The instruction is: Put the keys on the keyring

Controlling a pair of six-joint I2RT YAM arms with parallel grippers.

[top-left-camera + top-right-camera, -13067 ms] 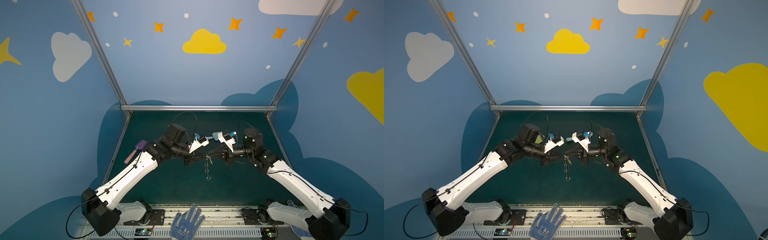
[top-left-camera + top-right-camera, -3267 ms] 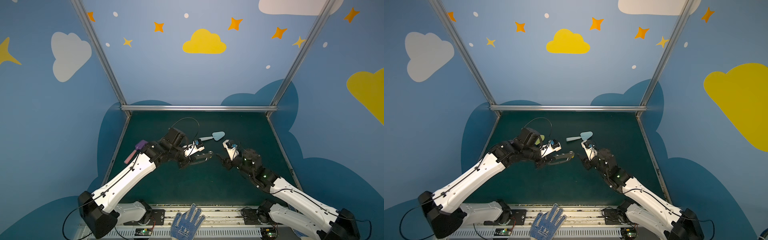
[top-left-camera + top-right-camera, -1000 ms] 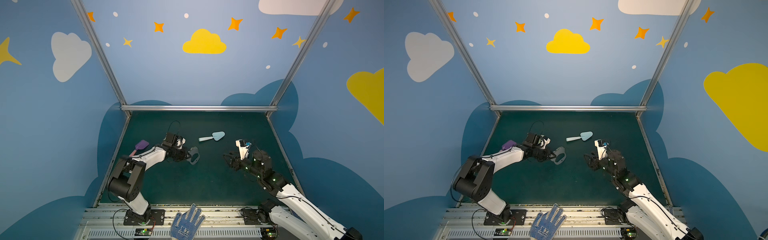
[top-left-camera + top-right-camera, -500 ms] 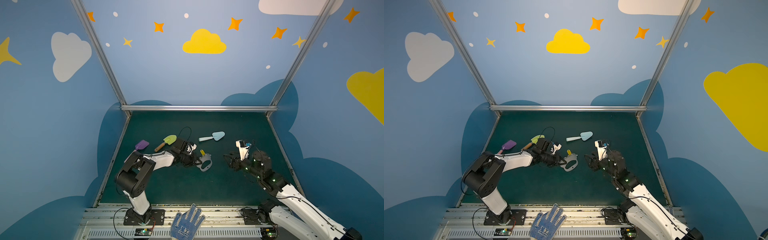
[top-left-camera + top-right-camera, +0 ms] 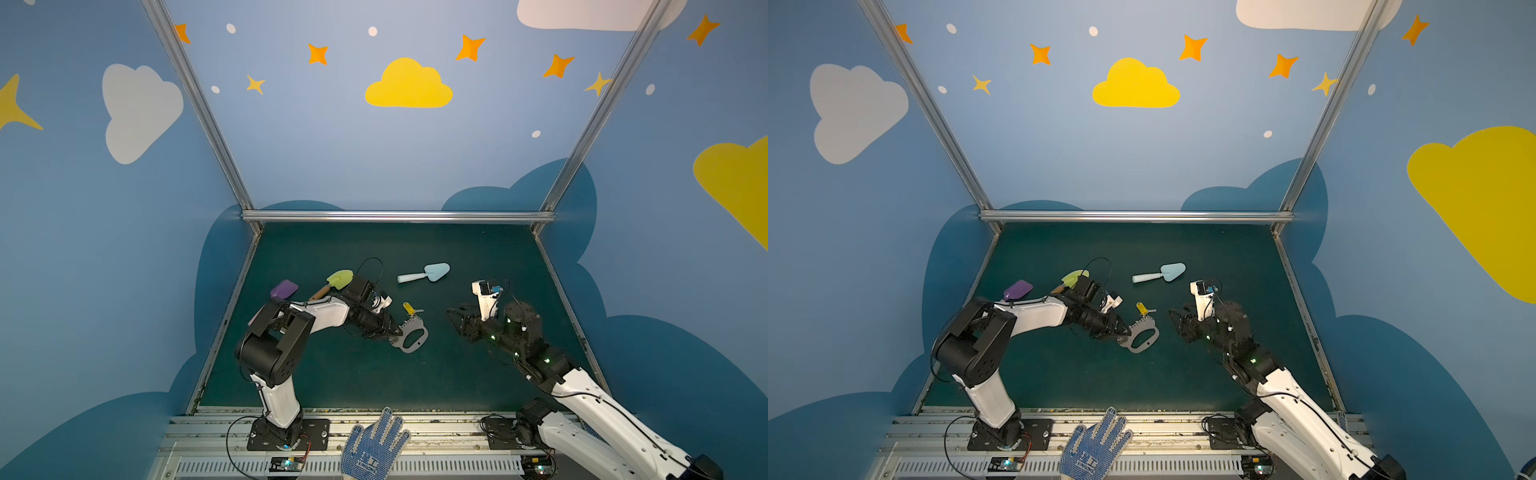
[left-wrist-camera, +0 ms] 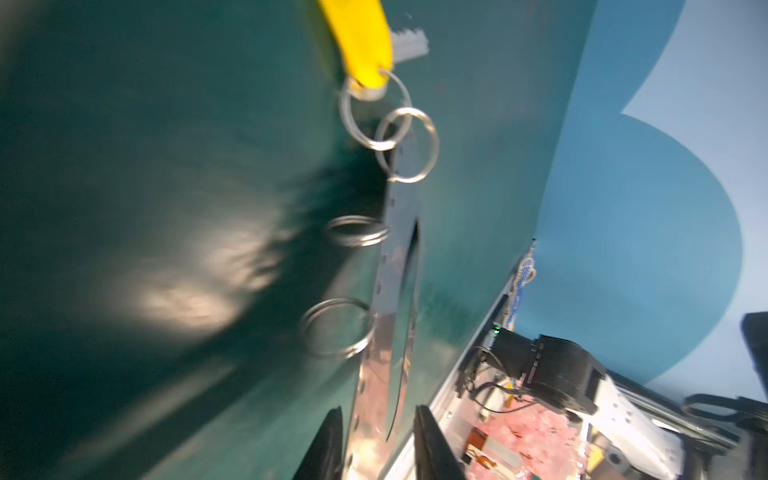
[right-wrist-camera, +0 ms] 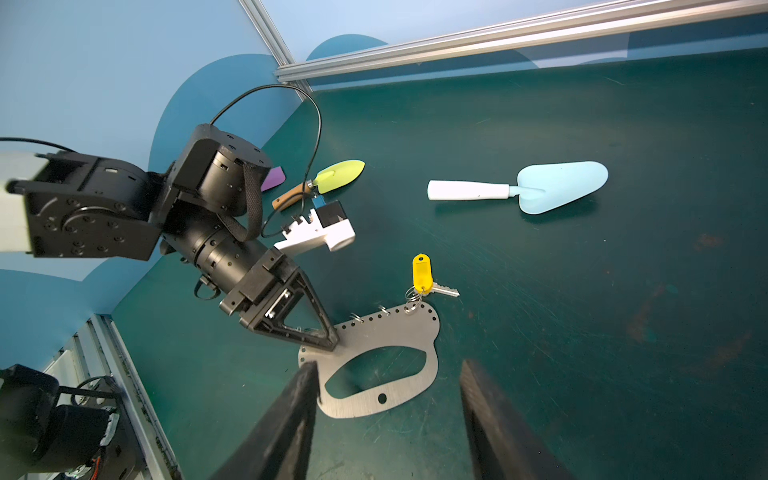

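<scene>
The keyring (image 5: 419,335) (image 5: 1149,335) (image 7: 376,332) is a flat grey plate with an oval cutout, lying on the green mat mid-table. The keys (image 5: 409,308) (image 5: 1141,308) (image 7: 422,272) (image 6: 360,33), a silver key with a yellow tag, lie at its far edge. Their split ring looks linked through a small ring on the plate. My left gripper (image 5: 395,332) (image 5: 1125,332) (image 6: 379,446) (image 7: 328,341) has its jaws parted around the plate's left edge (image 6: 400,249). My right gripper (image 5: 456,322) (image 5: 1177,322) (image 7: 388,370) hangs open just right of the plate, holding nothing.
A light blue toy shovel (image 5: 428,272) (image 7: 540,189) lies behind the plate. A yellow-green shovel (image 5: 338,279) and a purple one (image 5: 284,289) lie at the left behind my left arm. A blue glove (image 5: 374,446) rests on the front rail.
My left arm swung the plate with the keys right and toward the front, down onto the mat, and its jaws have parted. The right arm has not moved.
</scene>
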